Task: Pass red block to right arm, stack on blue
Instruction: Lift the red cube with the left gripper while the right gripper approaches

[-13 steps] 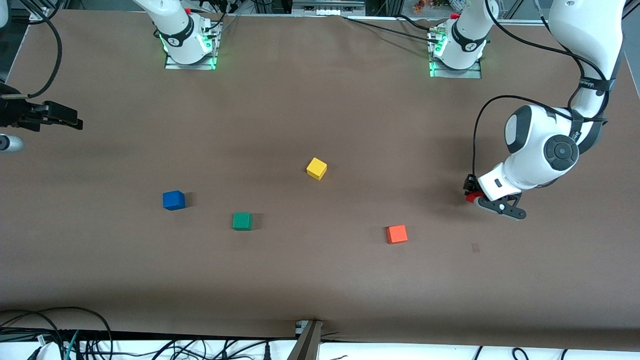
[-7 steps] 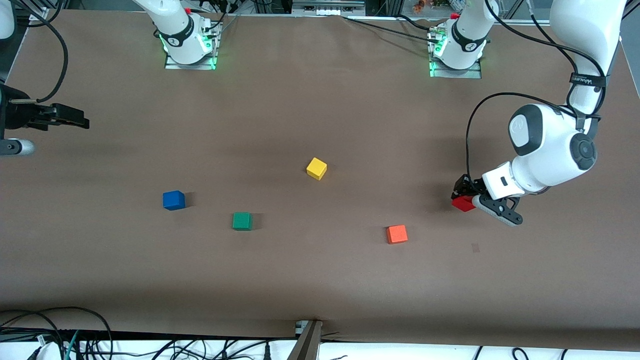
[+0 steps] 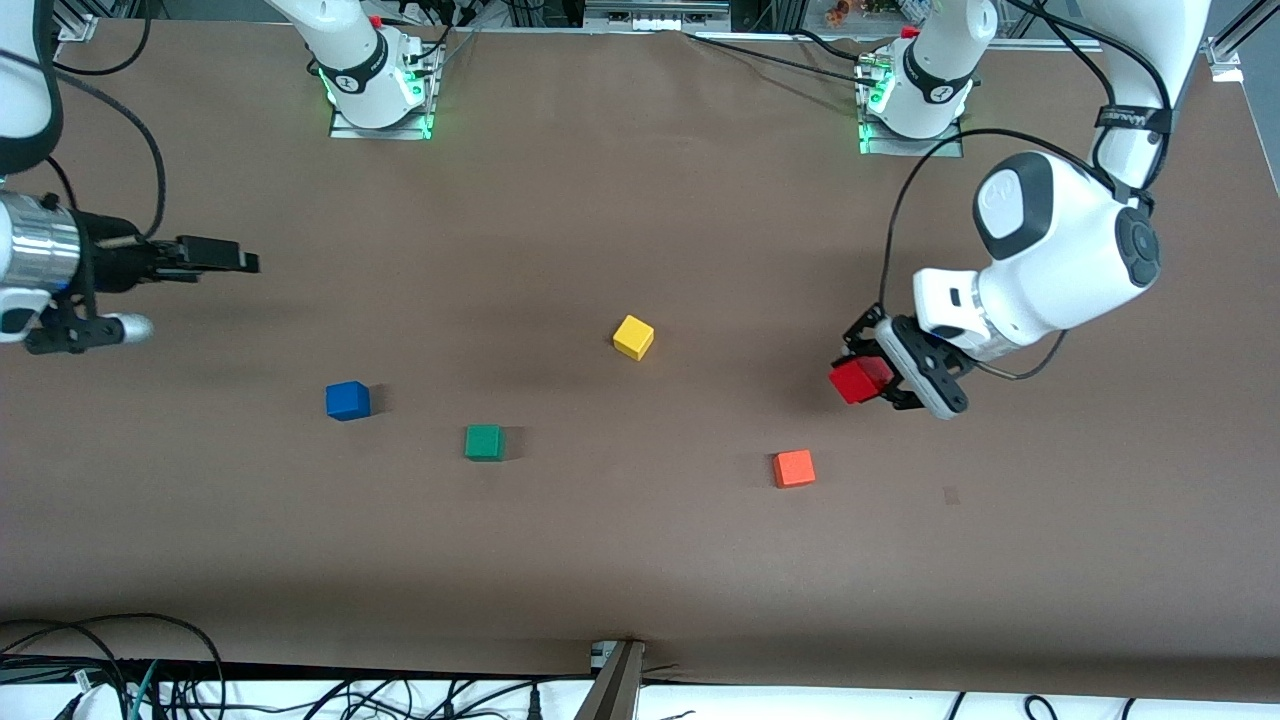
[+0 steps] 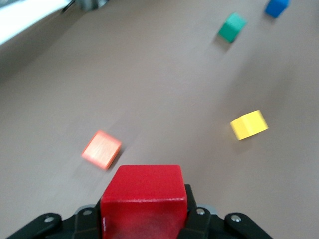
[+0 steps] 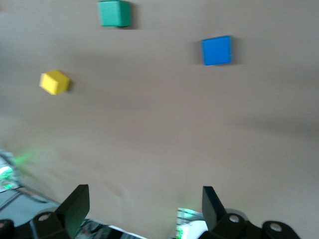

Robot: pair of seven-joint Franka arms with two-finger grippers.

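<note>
My left gripper [image 3: 868,377] is shut on the red block [image 3: 860,380] and holds it in the air over the table at the left arm's end; the red block fills the left wrist view [image 4: 143,199] between the black fingers. The blue cube [image 3: 347,400] sits on the table toward the right arm's end, and it also shows in the right wrist view [image 5: 217,50] and the left wrist view [image 4: 276,7]. My right gripper [image 3: 222,257] is open and empty, up over the table's right-arm end; its fingers [image 5: 76,204] stand wide apart.
An orange cube [image 3: 794,467] lies nearest the held block. A yellow cube [image 3: 633,336] lies mid-table and a green cube [image 3: 484,442] lies beside the blue one. Both arm bases stand along the table's back edge [image 3: 640,35].
My left gripper has lifted the red block off the table and carried it toward the middle. My right gripper has moved in over the table from its end.
</note>
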